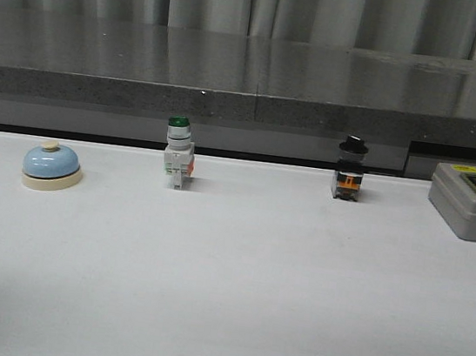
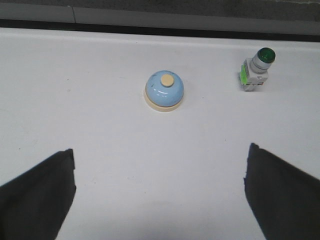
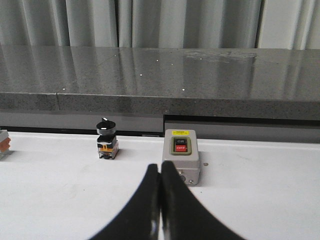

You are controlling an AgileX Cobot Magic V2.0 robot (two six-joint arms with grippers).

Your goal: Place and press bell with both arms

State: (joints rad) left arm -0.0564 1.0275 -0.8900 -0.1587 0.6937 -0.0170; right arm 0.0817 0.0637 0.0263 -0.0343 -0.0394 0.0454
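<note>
Left fingers (image 2: 160, 195) spread wide, nothing between them, both tips hanging over bare white surface (image 2: 100, 150). Right fingers (image 3: 159, 205) pressed together tip to tip, holding nothing, pointing toward a grey switch box (image 3: 180, 158) with red and black buttons.

Beyond the left fingers: bell (image 2: 164, 90), upright on its cream base, knob on top, roughly centred in the gap but well short of being enclosed. In the front view, bell (image 1: 52, 166) at the far left of the surface, apart from everything else. Neither arm visible in that view.

Further along the back row: green-capped push-button (image 1: 177, 152) to the bell's right, black-capped switch (image 1: 350, 169) past that, switch box (image 1: 473, 199) at the far right edge. Dark stone ledge (image 1: 251, 79) and grey curtain behind.

Step in hand, by judgement: reach and grasp with the left arm, the reach already under way.

To do well:
- Advance straight, keeping the bell centred in the gap.
- Drop low enough to grip the base or lower dome, not the knob; dome likely slippery and sloped, prone to squirting out.
- Close gently, lift level.
- Keep clear of the green-capped push-button when carrying toward the middle.
- Right fingers suit pressing as they are, closed to a single point on the knob.
</note>
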